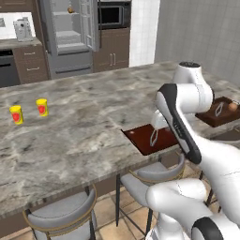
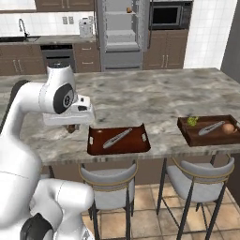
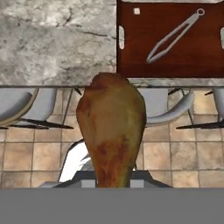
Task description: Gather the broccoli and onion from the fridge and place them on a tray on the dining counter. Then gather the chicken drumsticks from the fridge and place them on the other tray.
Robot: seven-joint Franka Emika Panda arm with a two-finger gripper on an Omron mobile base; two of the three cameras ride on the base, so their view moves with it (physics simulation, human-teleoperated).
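One chicken drumstick [image 3: 111, 131] hangs plump-end-out in the clenched gripper [image 3: 113, 181], just off the dining counter's [image 1: 79, 126] near edge beside the tray holding only tongs, presumably bound there since the far tray [image 2: 208, 131] holds the vegetables.

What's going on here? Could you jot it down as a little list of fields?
held item: chicken drumstick, gripped at its narrow end
gripper: shut on the drumstick, near the dining counter edge
near tray: tongs only
far tray: broccoli, onion, tongs
fridge: doors open, an orange-brown item on an upper shelf
also on counter: two yellow cups
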